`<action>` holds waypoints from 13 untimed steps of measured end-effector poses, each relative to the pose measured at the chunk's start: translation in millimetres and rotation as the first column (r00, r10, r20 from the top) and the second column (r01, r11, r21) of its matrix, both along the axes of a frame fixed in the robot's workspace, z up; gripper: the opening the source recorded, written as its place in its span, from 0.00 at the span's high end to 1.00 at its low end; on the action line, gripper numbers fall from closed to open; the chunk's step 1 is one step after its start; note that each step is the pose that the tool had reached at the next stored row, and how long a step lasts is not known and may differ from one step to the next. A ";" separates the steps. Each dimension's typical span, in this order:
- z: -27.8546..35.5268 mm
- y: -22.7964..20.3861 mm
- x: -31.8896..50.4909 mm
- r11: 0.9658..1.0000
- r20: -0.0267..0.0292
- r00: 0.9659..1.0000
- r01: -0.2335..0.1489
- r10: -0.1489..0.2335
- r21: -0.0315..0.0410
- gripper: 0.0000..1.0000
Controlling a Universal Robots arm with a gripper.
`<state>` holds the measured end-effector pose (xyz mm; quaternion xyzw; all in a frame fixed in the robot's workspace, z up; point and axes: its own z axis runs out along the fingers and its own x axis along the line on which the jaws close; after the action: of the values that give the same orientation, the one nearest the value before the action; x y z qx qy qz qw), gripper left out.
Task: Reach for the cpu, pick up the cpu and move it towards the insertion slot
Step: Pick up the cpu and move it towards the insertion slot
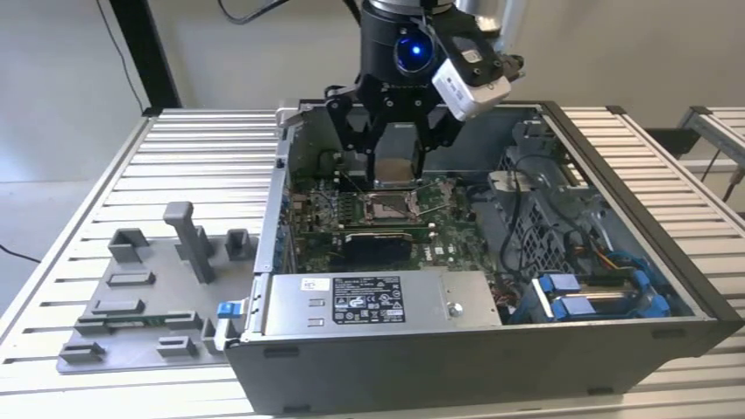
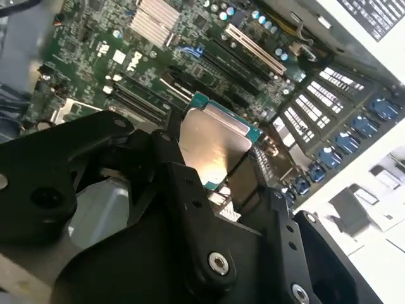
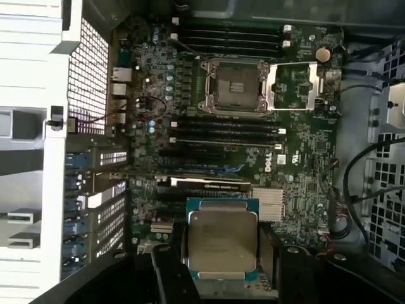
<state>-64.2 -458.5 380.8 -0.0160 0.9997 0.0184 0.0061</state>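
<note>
One arm, one gripper (image 1: 395,175), hanging inside an open grey metal computer case (image 1: 652,288) that lies on a ribbed, slatted metal surface (image 1: 198,166). Gripper is black, angular, with jointed links and silver bolts; its fingers (image 2: 190,190) are clamped on the cpu (image 3: 221,244), a thin square chip with a matte silvery metal top, chamfered corners and a green-teal rim. In the exterior view the cpu (image 1: 393,168) is held up above the green circuit board (image 3: 304,171), just above and slightly behind the insertion slot (image 1: 386,206), not touching it. In the first wrist view the insertion slot (image 3: 235,85) is a square socket with a shiny silver frame, dark centre and thin wire lever, well apart from the held chip across rows of long black slots. Second wrist view: cpu (image 2: 214,142) tilted, reflecting light, between the black fingers. Flat grey plastic tray (image 1: 140,297) with upright fixture blocks sits on the surface at the exterior view's left of the case. Pale plain wall (image 1: 70,61) behind
</note>
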 end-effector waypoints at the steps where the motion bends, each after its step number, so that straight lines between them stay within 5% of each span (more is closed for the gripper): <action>1: 0.0 0.0 4.1 1.000 0.000 1.000 0.000 0.000 0.000 1.00; 6: 0.0 0.0 21.8 1.000 0.000 1.000 0.000 0.000 0.000 1.00; 13: 0.0 0.0 24.0 1.000 0.000 1.000 0.000 0.000 0.000 1.00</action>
<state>-40.2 -458.4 380.8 -0.0160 0.9997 0.0184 0.0061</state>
